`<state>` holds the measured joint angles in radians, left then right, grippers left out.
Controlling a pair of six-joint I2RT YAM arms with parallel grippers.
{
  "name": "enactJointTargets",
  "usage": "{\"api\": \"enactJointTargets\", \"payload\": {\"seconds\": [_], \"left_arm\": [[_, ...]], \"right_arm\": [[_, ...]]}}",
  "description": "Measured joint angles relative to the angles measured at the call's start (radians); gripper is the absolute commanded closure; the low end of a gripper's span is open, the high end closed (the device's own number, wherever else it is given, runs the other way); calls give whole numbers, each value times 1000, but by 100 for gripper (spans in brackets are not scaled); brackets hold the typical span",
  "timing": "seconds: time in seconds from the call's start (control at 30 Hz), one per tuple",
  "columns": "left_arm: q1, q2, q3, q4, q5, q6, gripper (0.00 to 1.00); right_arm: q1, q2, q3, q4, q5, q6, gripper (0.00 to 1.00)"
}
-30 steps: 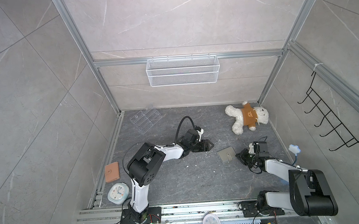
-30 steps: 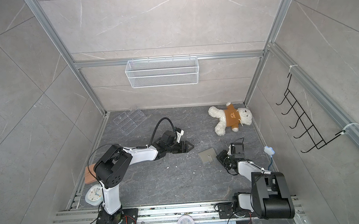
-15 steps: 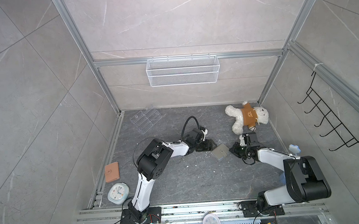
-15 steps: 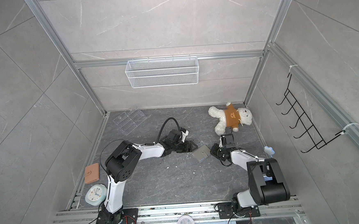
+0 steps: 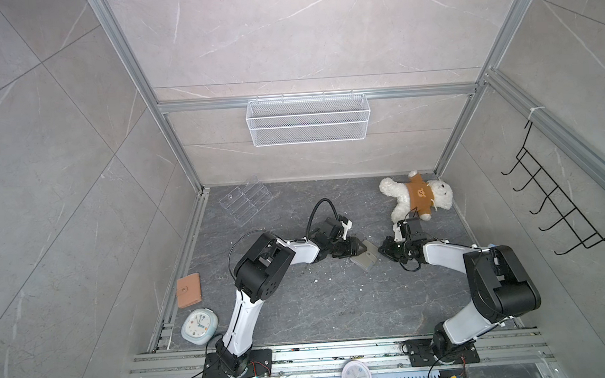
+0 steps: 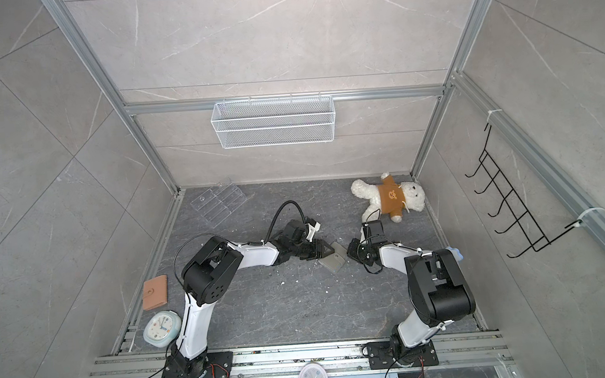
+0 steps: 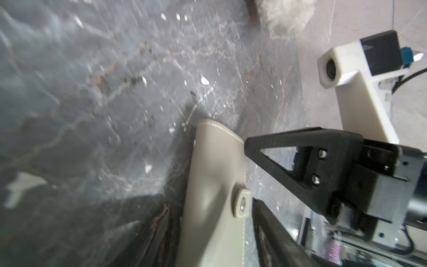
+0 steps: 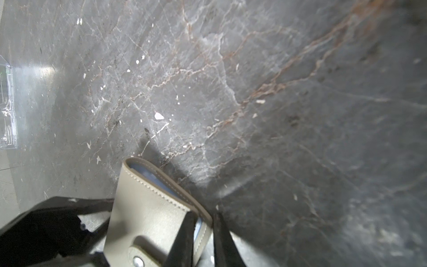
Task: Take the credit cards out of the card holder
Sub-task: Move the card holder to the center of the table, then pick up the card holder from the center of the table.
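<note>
Card holder (image 8: 143, 208) — right tool's (image 8: 203, 211) narrow pinch

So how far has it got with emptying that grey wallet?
Barely started. No credit cards are out. The card holder is pinched by the right gripper, the left gripper straddling it; its snap tab looks fastened. Opening it and pulling the cards remain.

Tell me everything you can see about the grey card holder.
The card holder is a flat grey-beige folding wallet, leather-like, with pale stitching along its edges and a small tab carrying a metal snap. It is folded shut; light blue lining peeks out at one edge. It is over the dark table, between the arms. The right gripper pinches one edge; the left gripper flanks it, grip unclear. No cards show.
</note>
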<state>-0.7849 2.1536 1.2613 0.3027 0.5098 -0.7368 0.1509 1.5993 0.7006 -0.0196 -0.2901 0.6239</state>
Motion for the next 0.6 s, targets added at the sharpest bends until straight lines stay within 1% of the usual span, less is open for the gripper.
{"api": "enactJointTargets", "payload": {"seconds": [0.1, 0.23, 0.33, 0.47, 0.5, 0.57, 0.6], "left_arm": [[0, 0, -38, 63, 28, -34, 53], [0, 0, -73, 108, 58, -80, 71], [0, 0, -87, 121, 73, -106, 82], [1, 0, -101, 164, 85, -134, 88], [1, -1, -105, 177, 89, -140, 91], [2, -6, -117, 200, 95, -153, 98], [2, -11, -125, 207, 95, -155, 100]], "right_arm": [[6, 3, 0, 11, 4, 0, 82], [16, 3, 0, 24, 9, 5, 82], [24, 3, 0, 28, 14, 10, 82], [27, 3, 0, 35, 24, 12, 83], [29, 3, 0, 37, 28, 12, 83], [35, 1, 0, 39, 34, 15, 82], [37, -2, 0, 40, 33, 17, 80]]}}
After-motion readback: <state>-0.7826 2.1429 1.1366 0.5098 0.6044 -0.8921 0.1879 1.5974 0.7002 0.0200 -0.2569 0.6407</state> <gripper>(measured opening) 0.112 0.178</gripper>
